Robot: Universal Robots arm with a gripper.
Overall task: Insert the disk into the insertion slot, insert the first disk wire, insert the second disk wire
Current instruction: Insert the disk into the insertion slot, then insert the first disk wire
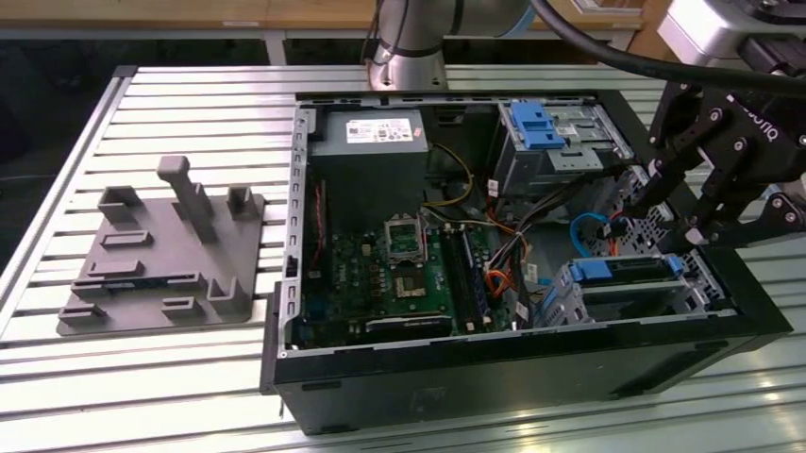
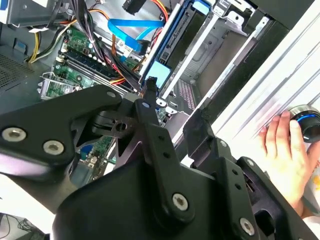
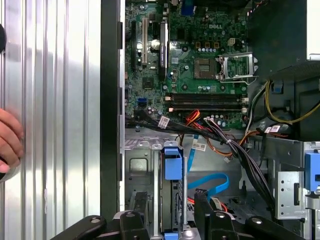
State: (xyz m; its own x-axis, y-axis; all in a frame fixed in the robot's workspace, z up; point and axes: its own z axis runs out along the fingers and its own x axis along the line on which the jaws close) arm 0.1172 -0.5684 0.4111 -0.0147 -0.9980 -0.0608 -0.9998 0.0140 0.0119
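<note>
The disk [image 1: 626, 271], silver in a bright blue carrier, sits in the insertion slot [image 1: 582, 304], a perforated silver cage at the open computer case's near corner on the exterior view's right. My gripper [image 1: 671, 222] hangs just above that cage, open and holding nothing. In the first wrist view its two black fingers [image 3: 205, 212] stand apart on either side of the disk's blue-tabbed edge [image 3: 172, 165]. A blue flat wire [image 3: 210, 182] loops loose beside the cage, near a bundle of red, yellow and black wires [image 2: 122, 62]. The disk's blue rail [image 2: 177, 30] runs past the gripper's linkage.
A taller grey bay with a blue latch [image 1: 545, 127] stands behind the cage. The motherboard [image 1: 391, 274] and power supply [image 1: 372, 132] fill the case. A grey fixture plate [image 1: 164, 255] lies on the slatted table. A person's hand [image 2: 287, 150] rests beside the case.
</note>
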